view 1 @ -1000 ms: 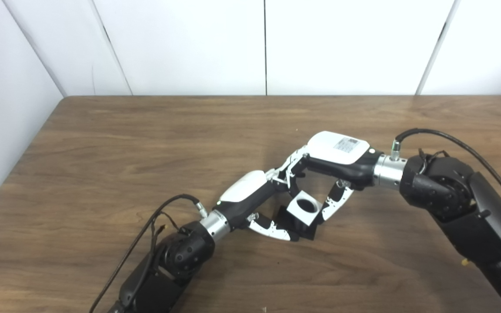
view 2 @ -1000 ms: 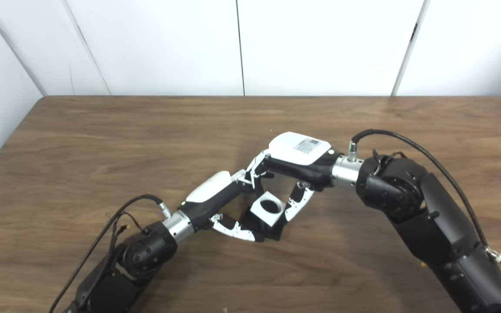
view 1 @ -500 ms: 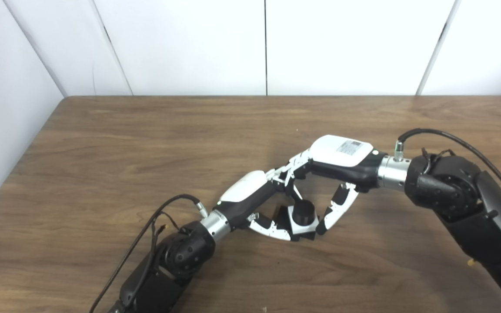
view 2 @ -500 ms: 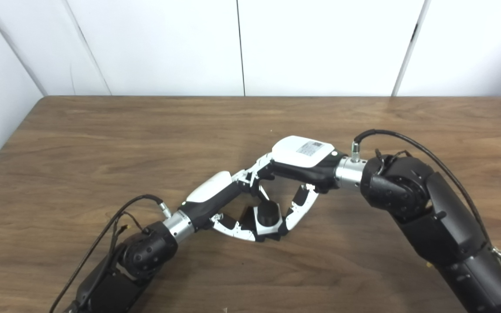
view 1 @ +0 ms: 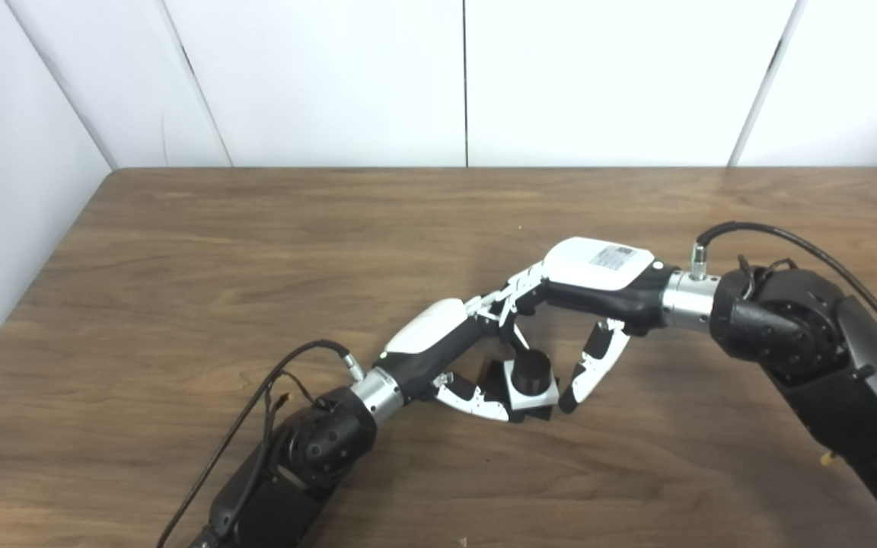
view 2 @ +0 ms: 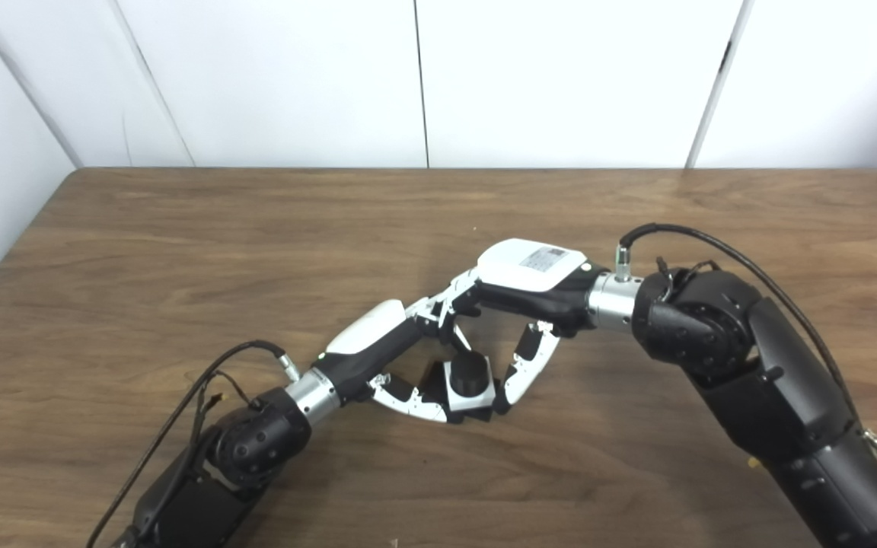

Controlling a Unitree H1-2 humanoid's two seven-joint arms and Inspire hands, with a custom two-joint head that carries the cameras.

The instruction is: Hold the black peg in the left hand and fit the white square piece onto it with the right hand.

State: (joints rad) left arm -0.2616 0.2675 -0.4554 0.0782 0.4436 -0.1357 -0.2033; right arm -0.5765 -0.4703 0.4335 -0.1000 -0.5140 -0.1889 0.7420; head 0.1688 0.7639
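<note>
Two hands meet just right of the frame's centre, low on the wooden table [view 1: 180, 251]. The left hand [view 1: 450, 346], whose arm rises from the bottom left, is clamped around the black peg [view 1: 531, 371]: its thumb wraps the near side of the peg's dark base and its other fingers reach over the far side. The white square piece [view 1: 539, 394] sits down around the peg, low on the shaft, with the round black top of the peg standing up through its hole. By the look of it the fit is made, so the main part of the task appears done; whether the piece is pressed fully home cannot be told from these views.

The right hand [view 1: 587, 304], coming in from the right edge, arches over the pair with its fingers spread. Its thumb tip hangs just beside the right edge of the white piece, and the other fingers curl down behind the peg. Whether any fingertip touches the piece is unclear, though the hand looks parted rather than gripping. What seems left is for this hand to draw clear.

By count: one peg, one white square piece, one table and two hands. Nothing else lies on the table in either view.
</note>
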